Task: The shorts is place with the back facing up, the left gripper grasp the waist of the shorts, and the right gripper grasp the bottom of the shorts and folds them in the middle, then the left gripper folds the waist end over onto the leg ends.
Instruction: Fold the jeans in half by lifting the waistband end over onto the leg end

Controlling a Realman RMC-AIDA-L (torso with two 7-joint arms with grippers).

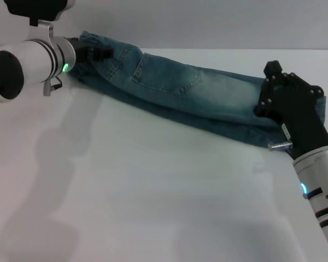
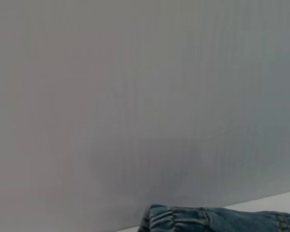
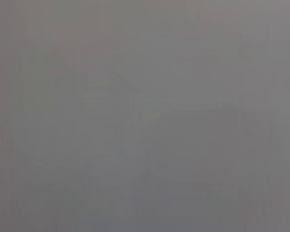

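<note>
Denim shorts folded lengthwise on a white table, one gripper at each end.

Shorts (image 1: 191,93): a long narrow band along the table's (image 1: 153,191) far edge, folded in half along their length, one patch pocket (image 1: 167,76) facing up; the lower layer shows as a darker strip along the near edge. Waist (image 1: 90,41): ruffled, at the shorts' left end, also seen in the left wrist view (image 2: 183,218). Left gripper (image 1: 95,53): at the waist, green light lit, fingers closed on the gathered band. Right gripper (image 1: 273,95): over the shorts' right end, blue light lit, raised above the denim; its fingers are hidden, so I cannot tell their state. Right wrist view: plain grey only.
</note>
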